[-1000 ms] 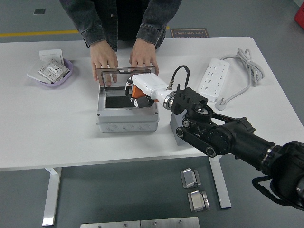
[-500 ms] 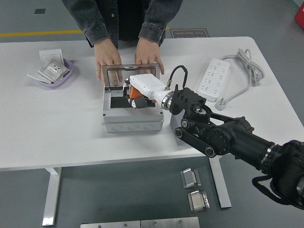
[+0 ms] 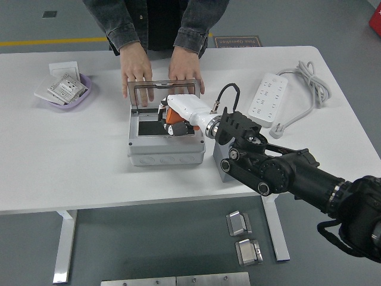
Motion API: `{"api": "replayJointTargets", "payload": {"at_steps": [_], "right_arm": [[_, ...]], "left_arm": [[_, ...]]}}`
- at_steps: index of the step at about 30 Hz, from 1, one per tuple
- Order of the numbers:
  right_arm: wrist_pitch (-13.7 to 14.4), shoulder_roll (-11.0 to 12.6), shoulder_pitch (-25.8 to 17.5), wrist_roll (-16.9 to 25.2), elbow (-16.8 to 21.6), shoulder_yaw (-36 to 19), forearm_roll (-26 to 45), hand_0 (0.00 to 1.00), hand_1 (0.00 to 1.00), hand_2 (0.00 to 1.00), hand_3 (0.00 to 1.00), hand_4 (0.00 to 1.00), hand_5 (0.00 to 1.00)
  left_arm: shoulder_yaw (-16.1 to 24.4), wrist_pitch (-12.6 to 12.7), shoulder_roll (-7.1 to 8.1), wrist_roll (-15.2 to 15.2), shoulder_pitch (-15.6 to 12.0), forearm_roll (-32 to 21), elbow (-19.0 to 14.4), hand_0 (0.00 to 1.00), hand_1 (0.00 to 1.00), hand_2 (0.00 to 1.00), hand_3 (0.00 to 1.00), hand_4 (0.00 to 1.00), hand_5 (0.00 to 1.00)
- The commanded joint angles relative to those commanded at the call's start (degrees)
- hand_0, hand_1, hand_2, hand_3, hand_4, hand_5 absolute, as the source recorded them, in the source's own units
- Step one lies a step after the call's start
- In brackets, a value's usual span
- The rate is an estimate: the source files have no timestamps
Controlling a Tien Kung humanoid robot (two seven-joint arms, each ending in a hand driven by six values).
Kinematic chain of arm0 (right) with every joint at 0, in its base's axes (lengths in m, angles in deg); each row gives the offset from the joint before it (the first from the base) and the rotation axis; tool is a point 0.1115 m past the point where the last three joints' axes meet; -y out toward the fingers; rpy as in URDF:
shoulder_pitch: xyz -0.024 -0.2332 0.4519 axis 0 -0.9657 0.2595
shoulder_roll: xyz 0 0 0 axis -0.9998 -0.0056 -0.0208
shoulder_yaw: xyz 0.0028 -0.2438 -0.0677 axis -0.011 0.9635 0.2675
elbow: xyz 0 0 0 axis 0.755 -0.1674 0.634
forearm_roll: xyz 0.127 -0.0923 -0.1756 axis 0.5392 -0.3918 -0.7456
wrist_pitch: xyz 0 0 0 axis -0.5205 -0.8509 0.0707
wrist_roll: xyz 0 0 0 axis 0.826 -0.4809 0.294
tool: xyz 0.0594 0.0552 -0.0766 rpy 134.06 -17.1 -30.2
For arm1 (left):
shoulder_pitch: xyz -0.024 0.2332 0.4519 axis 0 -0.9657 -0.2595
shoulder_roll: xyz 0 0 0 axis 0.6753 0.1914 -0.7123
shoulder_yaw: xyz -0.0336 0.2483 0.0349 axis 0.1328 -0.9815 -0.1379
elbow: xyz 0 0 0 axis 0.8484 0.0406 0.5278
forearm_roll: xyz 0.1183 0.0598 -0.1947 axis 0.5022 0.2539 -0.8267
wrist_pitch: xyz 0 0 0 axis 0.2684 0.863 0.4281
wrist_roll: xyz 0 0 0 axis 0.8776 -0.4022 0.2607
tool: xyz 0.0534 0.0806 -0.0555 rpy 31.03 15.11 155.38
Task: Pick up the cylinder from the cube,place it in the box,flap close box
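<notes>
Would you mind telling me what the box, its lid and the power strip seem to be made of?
The box looks like light grey moulded plastic with a matte finish; round knockout marks show on its front wall. Its lid, held open by the person's hands, seems a grey plastic frame around a clear pane, since fingers show through it. The power strip looks like smooth white plastic, slightly glossy.

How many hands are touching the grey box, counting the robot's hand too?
3. The person's two hands rest on the box's raised lid at its far side. The robot's right hand reaches into the box from the right. The left hand is out of view.
</notes>
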Motion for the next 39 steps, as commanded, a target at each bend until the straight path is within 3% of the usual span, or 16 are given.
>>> {"api": "replayJointTargets", "payload": {"at_steps": [24,25,30,31,36,37,39], "right_arm": [[0.4,0.0,0.1,1.4,-0.7,0.3,3.8,0.078,0.131,0.256,0.265,0.016,0.002],[0.3,0.0,0.1,1.6,-0.7,0.3,4.0,0.089,0.149,0.272,0.311,0.091,0.002],[-0.1,0.0,0.1,2.1,-1.1,-0.1,4.8,0.089,0.149,0.272,0.311,0.091,0.002],[-0.2,0.0,0.1,2.2,-1.1,-0.1,4.8,0.145,0.224,0.340,0.465,0.242,0.120],[-0.7,0.0,-0.1,2.4,-1.4,-0.2,4.7,0.145,0.224,0.340,0.465,0.242,0.120],[-0.8,0.0,-0.1,2.4,-1.5,-0.2,4.6,0.200,0.267,0.394,0.585,0.400,0.170],[-1.0,0.0,-0.2,2.5,-1.6,-0.3,4.4,0.200,0.267,0.394,0.585,0.400,0.170]], "left_arm": [[-0.2,0.0,0.02,0.0,0.4,0.0,0.0,0.727,0.747,0.718,0.776,0.743,0.453],[-0.3,0.0,0.00,0.1,0.4,-0.1,0.0,0.727,0.747,0.718,0.777,0.743,0.454],[-0.6,0.0,-0.09,0.1,0.6,-0.3,0.0,0.727,0.747,0.718,0.777,0.743,0.454],[-0.6,0.0,-0.09,0.1,0.6,-0.3,0.0,0.727,0.747,0.718,0.777,0.743,0.454],[-0.4,0.0,-0.05,0.1,0.6,-0.1,0.0,0.727,0.747,0.718,0.777,0.743,0.454],[-0.4,0.0,-0.05,0.1,0.6,-0.1,0.0,0.727,0.747,0.718,0.778,0.743,0.453],[-0.5,0.0,-0.06,0.1,0.6,-0.2,0.0,0.727,0.747,0.718,0.778,0.743,0.453]]}}
